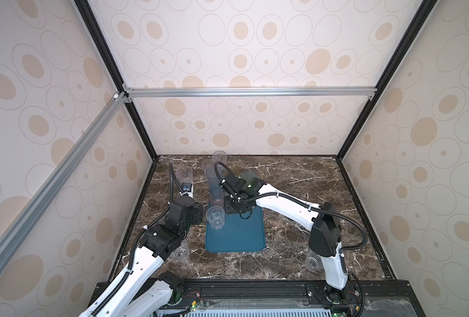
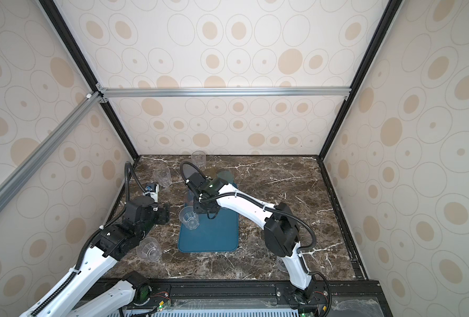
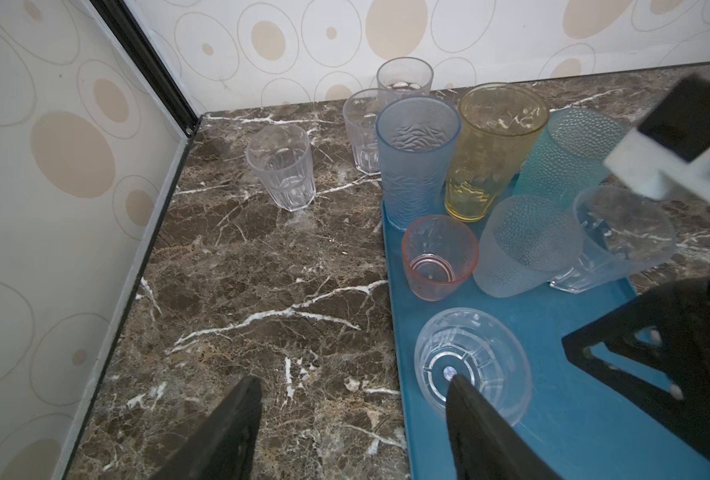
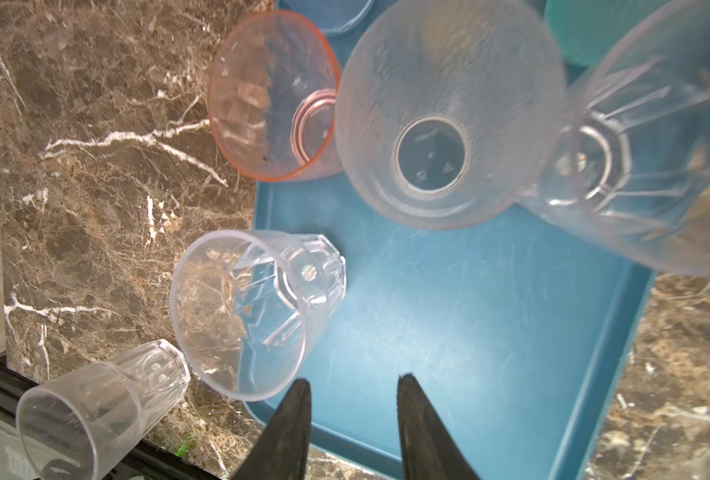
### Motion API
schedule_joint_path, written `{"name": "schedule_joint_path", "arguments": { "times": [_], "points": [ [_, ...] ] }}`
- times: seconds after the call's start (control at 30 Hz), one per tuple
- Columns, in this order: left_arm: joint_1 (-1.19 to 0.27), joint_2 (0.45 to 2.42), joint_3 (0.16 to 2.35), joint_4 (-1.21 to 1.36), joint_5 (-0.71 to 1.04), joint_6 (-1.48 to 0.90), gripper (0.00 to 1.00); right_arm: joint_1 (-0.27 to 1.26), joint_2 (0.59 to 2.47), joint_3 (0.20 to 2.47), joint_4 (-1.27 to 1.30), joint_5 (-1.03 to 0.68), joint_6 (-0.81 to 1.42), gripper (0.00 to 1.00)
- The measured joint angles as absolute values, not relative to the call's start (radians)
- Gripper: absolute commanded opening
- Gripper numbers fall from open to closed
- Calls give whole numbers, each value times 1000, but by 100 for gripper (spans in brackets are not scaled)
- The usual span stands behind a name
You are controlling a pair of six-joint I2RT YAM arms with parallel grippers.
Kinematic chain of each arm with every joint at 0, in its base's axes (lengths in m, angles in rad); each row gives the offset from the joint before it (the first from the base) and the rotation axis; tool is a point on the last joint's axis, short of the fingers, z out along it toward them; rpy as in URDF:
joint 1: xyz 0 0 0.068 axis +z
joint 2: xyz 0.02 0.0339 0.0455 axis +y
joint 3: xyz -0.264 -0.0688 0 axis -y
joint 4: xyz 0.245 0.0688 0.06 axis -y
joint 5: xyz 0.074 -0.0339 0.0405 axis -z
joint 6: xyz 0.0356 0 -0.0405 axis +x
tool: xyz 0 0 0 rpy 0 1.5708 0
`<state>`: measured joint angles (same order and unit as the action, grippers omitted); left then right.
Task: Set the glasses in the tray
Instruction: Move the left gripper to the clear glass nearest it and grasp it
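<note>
- Seven glasses are in the tray [image 3: 594, 415], going by my left wrist view. At the far end stand the blue glass [image 3: 417, 162], yellow glass [image 3: 496, 145] and teal-green glass [image 3: 569, 153].
- In front of those are the pink glass [image 3: 440, 257], pale grey glass [image 3: 527, 245] and a clear faceted glass [image 3: 619, 237], plus a lone clear glass [image 3: 473, 361] set apart.
- Five are out on the bench [image 1: 296, 247]: three clear tumblers [image 3: 280, 166] off the tray's far left corner, a near-left tumbler [image 2: 149, 248] by my left arm, and a half-hidden tumbler [image 1: 311, 262] at the right arm's base.
- I'd call that a bit over half done.
- Left end effector [image 3: 353, 382]: jaws well apart and empty, straddling the tray's left edge.
- Right end effector [image 4: 354, 380]: jaws apart with nothing between, above bare tray beside the lone clear glass.
- No brands or labels. There are moulded marks in the pale grey glass's base, too small to read.
</note>
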<state>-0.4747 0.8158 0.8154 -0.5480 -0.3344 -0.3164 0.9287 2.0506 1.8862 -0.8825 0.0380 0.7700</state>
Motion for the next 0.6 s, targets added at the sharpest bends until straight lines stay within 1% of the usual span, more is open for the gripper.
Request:
{"name": "schedule_joint_path", "arguments": {
  "times": [0.13,0.37,0.43,0.6],
  "points": [
    [-467,841,813,-564,-290,-401,70,923,2026,1807,-847,33,747,39],
    [-465,812,780,-593,-292,-553,67,914,1991,1699,-799,0,695,40],
    [-465,804,770,-600,-293,-586,65,894,1953,1646,-785,-12,681,40],
    [-464,813,755,-577,-277,-626,65,807,1853,1577,-780,-35,633,41]
  ]
}}
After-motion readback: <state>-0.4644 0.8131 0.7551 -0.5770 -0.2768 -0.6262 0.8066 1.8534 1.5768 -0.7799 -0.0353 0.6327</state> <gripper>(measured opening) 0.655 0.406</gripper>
